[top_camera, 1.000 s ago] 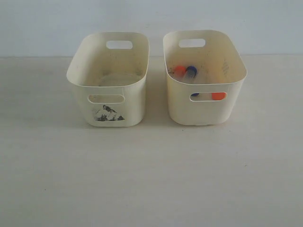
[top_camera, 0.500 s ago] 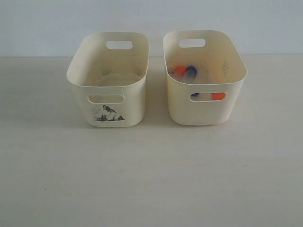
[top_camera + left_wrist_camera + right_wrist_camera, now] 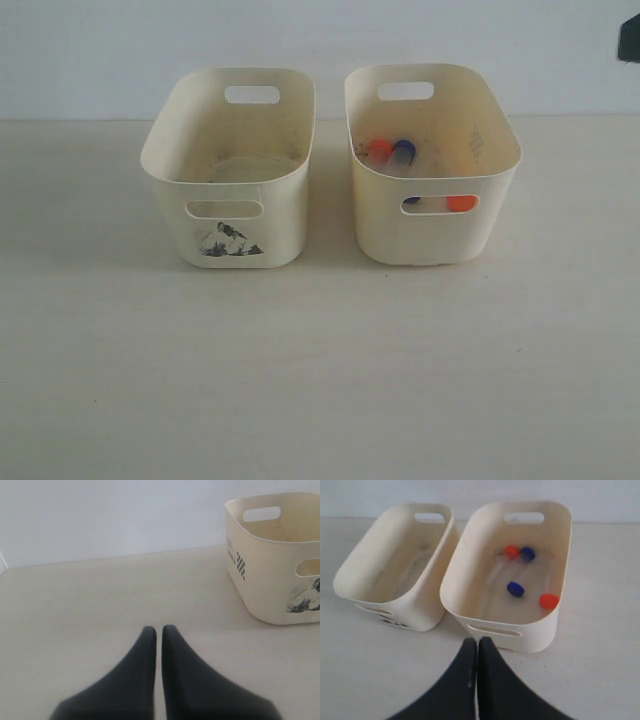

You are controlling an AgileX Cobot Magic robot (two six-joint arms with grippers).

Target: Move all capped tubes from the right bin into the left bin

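The plain right bin (image 3: 432, 235) (image 3: 540, 635) holds several capped tubes lying on its floor: an orange cap (image 3: 510, 551), a blue cap (image 3: 527, 554), another blue cap (image 3: 515, 588) and an orange cap (image 3: 548, 600). In the exterior view an orange cap (image 3: 378, 149) and a blue cap (image 3: 403, 150) show over the rim. The left bin (image 3: 232, 225) (image 3: 427, 610) (image 3: 270, 595) with the bird print looks empty. My right gripper (image 3: 477, 641) is shut, above the table in front of the right bin. Shut too, my left gripper (image 3: 158, 629) hovers over bare table, apart from the left bin.
Both bins stand side by side on a pale table before a white wall. A dark piece of the right arm (image 3: 630, 40) shows at the exterior view's top right edge.
A dark piece of the right arm has come into the exterior view at the top right edge. Bins and tubes have not moved.
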